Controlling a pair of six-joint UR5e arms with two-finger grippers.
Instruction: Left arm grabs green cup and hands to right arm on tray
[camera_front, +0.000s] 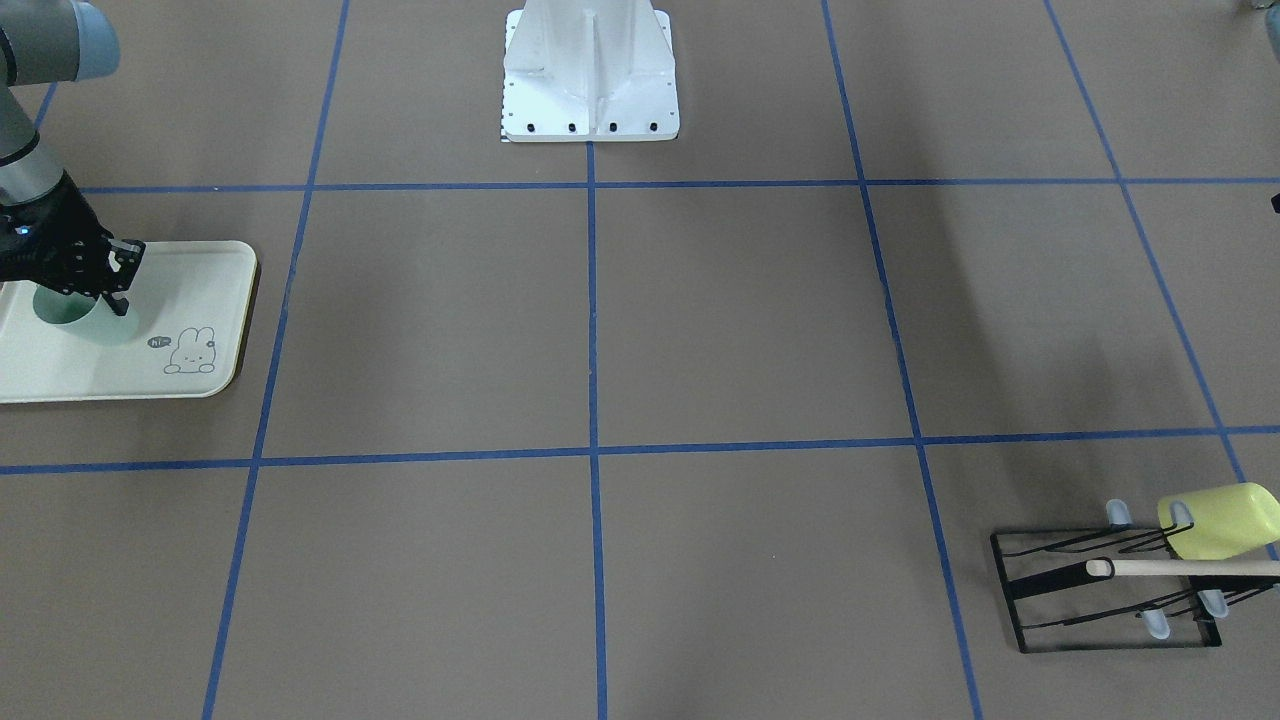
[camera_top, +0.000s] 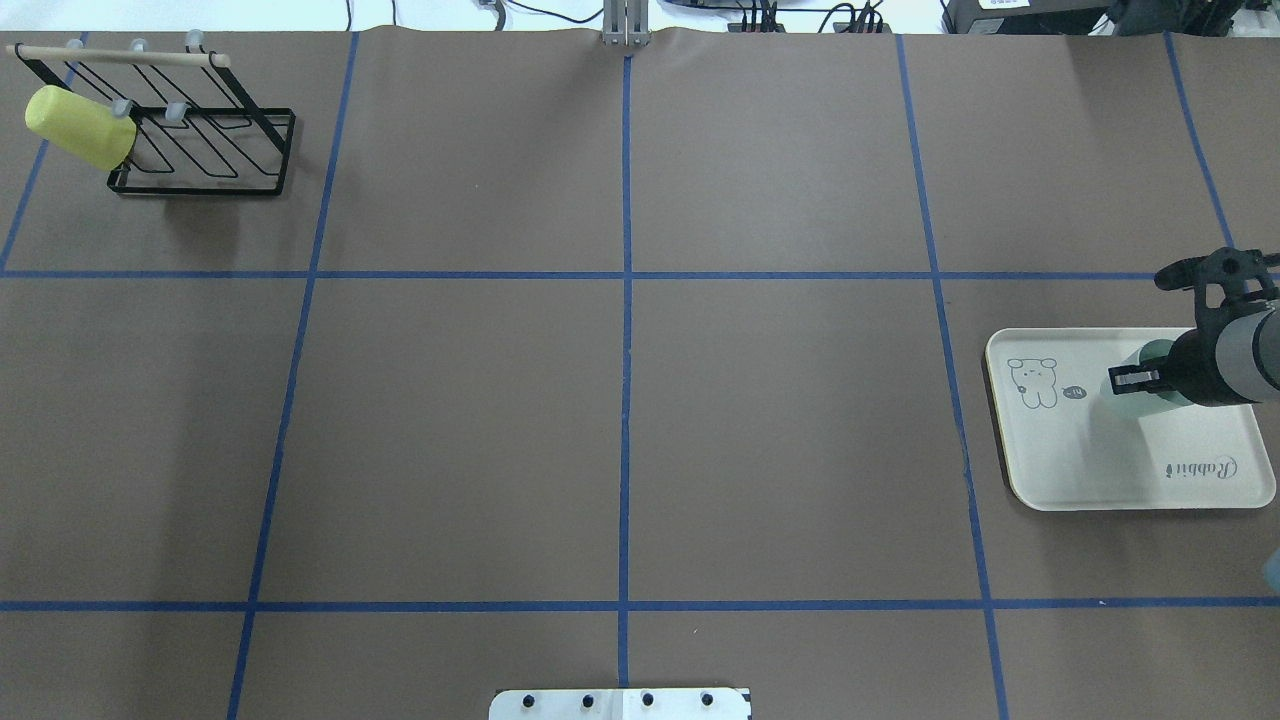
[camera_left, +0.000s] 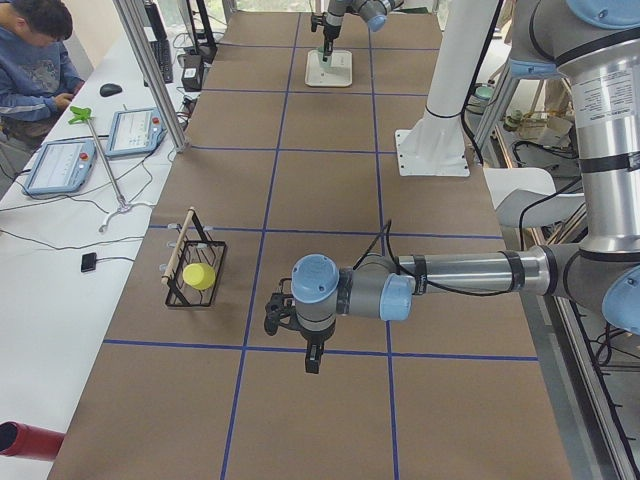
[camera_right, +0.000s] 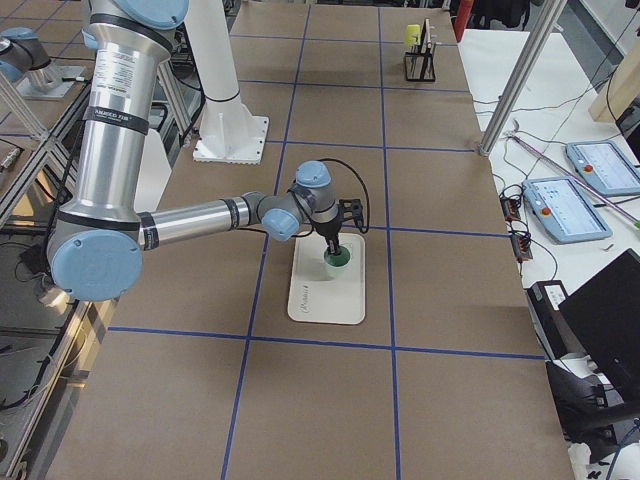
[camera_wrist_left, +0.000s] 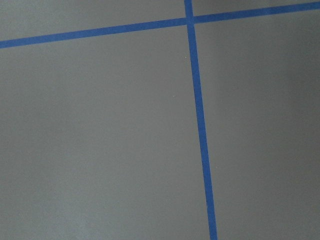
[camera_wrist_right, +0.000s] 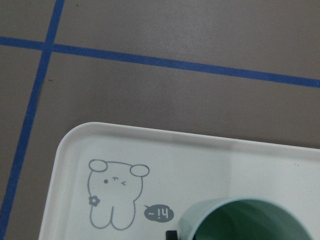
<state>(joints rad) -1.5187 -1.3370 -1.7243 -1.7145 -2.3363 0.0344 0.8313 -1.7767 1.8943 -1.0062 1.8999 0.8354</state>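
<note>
The green cup (camera_front: 75, 312) stands upright on the cream-white tray (camera_front: 190, 280), near its bunny drawing. My right gripper (camera_front: 108, 285) reaches down over the cup. It grips the cup's wall at the rim, with one finger outside and the other hidden inside. The overhead view shows the same gripper (camera_top: 1133, 380), cup (camera_top: 1140, 402) and tray (camera_top: 1100, 470). The right wrist view shows the cup's mouth (camera_wrist_right: 245, 220) and the tray (camera_wrist_right: 200, 160). My left gripper (camera_left: 312, 355) shows only in the exterior left view, pointing down over bare table. I cannot tell whether it is open or shut.
A yellow-green cup (camera_top: 78, 127) hangs on a black wire rack (camera_top: 210, 150) at the table's far left corner. The white robot base (camera_front: 590, 80) stands at the middle of the near edge. An operator (camera_left: 35, 60) sits beside the table.
</note>
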